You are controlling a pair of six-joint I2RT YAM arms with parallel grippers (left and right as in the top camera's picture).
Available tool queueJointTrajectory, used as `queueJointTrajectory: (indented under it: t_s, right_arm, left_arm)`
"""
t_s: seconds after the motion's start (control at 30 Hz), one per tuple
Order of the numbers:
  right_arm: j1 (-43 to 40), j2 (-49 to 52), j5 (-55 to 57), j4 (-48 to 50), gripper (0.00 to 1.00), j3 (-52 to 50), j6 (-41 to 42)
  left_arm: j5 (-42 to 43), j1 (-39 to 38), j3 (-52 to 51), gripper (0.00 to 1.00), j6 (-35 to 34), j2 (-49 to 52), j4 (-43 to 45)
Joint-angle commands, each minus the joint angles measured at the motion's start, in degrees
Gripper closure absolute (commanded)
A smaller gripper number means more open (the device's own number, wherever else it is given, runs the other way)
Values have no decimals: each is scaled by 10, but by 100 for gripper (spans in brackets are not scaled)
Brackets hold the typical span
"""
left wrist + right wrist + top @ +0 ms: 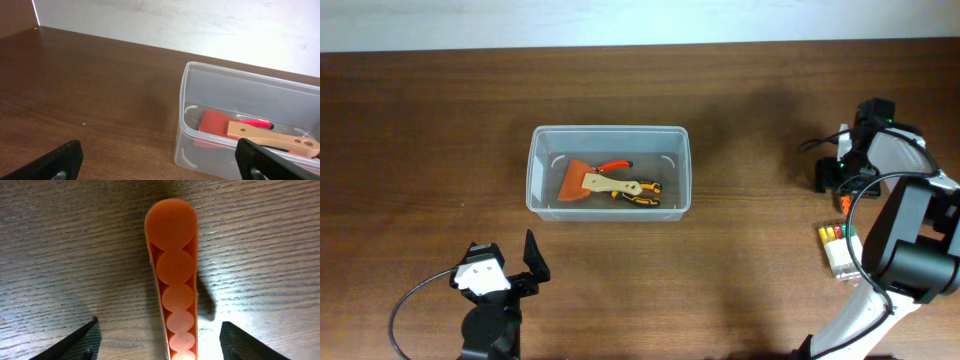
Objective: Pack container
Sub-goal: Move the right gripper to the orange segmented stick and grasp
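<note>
The container [534,172] is a large clear plastic tub at the table's middle. In it lie a red scraper with a wooden handle [592,183] and orange-and-black pliers [638,192]. My left gripper [507,257] is open and empty, near the front edge, short of the tub's left corner. In the left wrist view the tub [201,146] stands ahead to the right, mostly beyond my right finger. My right gripper [840,180] is open at the far right, its fingers [160,342] either side of an orange ridged tool handle [172,255] lying on the table, apart from it.
A small clear case of coloured bits [835,246] lies at the right, just in front of the right gripper. The orange tool's tip [842,203] shows below that gripper. A pale wall [200,25] runs behind the table's far edge.
</note>
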Motion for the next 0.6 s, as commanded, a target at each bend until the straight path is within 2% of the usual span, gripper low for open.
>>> queueJointTrajectory:
  t_s: [0.0, 0.1, 0.13, 0.23, 0.33, 0.57]
  right_arm:
    - [-12, 2, -19, 1, 32, -11, 3]
    - [-14, 2, -19, 2, 51, -11, 3]
    - [-15, 2, -19, 3, 55, -11, 3]
    - [-16, 2, -22, 8, 58, -11, 5]
    - [-16, 2, -31, 12, 77, -10, 5]
    - [-16, 2, -31, 16, 91, -10, 23]
  left_arm:
    - [-2, -2, -2, 1, 5, -3, -1]
    - [-2, -2, -2, 1, 5, -3, -1]
    - [-2, -2, -2, 1, 5, -3, -1]
    - [-2, -2, -2, 1, 5, -3, -1]
    - [-2, -2, -2, 1, 5, -3, -1]
    - [-2, -2, -2, 1, 5, -3, -1]
